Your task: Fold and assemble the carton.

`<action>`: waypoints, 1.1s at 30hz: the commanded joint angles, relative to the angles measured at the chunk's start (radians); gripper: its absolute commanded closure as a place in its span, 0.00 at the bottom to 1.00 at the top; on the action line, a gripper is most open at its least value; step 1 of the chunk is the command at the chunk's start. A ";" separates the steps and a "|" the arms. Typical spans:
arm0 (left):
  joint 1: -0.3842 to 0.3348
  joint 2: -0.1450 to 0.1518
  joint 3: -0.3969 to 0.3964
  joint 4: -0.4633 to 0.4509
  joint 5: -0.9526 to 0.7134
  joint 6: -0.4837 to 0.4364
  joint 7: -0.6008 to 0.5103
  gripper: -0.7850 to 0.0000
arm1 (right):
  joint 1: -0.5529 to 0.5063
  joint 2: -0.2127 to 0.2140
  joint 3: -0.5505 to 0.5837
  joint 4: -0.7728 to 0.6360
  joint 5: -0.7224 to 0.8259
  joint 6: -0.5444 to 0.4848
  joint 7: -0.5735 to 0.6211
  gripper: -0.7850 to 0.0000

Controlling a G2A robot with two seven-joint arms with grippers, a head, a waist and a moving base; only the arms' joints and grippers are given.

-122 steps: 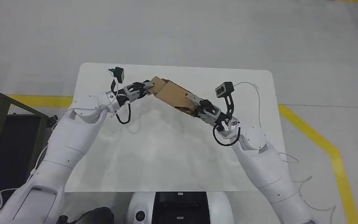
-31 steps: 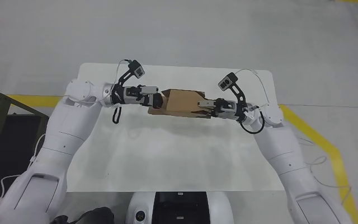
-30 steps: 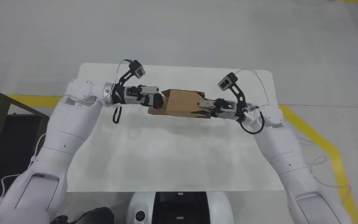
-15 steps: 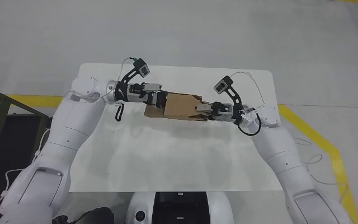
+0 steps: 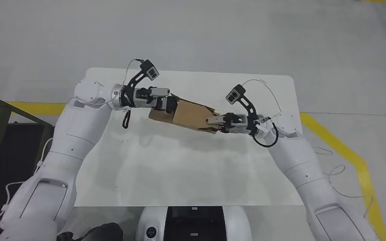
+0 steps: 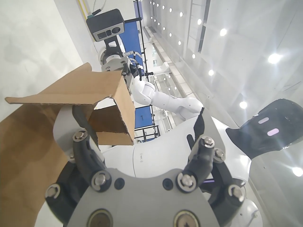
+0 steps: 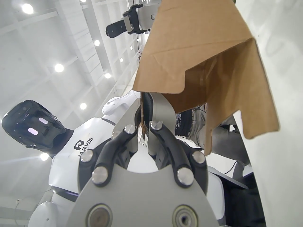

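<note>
A brown cardboard carton [image 5: 184,113] is held above the white table [image 5: 181,175], partly opened into a sleeve and slanting across the middle. My left gripper [image 5: 164,103] is at its far-left end. In the left wrist view this gripper [image 6: 139,121] is open, with one finger [image 6: 79,119] inside the carton [image 6: 35,128] and the other clear of it. My right gripper [image 5: 216,120] is at the near-right end. There it [image 7: 144,113] is shut on a thin edge of the carton [image 7: 201,43], whose flaps hang loose.
A dark bin [image 5: 15,141] stands on the floor beside the table's left edge. Yellow floor tape [image 5: 338,147] runs past the right side. The table surface in front of the arms is bare white.
The carton has turned from level to slanted: its left end went toward the table's far side, its right end came nearer and leftward. Both grippers stayed at its ends.
</note>
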 commanded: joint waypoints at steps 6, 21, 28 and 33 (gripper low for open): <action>0.006 0.003 -0.024 0.002 -0.007 -0.011 -0.013 0.00 | 0.001 0.000 0.003 0.001 -0.002 -0.002 -0.013 1.00; 0.040 0.006 -0.068 -0.018 -0.020 -0.052 0.030 0.00 | -0.005 -0.003 0.000 -0.020 -0.006 -0.010 -0.035 1.00; 0.047 0.004 -0.078 -0.024 -0.013 -0.080 0.069 0.00 | -0.014 -0.001 0.003 -0.036 -0.007 -0.001 -0.041 1.00; 0.057 0.004 -0.088 -0.035 -0.005 -0.088 0.093 0.00 | -0.019 -0.001 0.007 -0.041 -0.009 -0.002 -0.067 1.00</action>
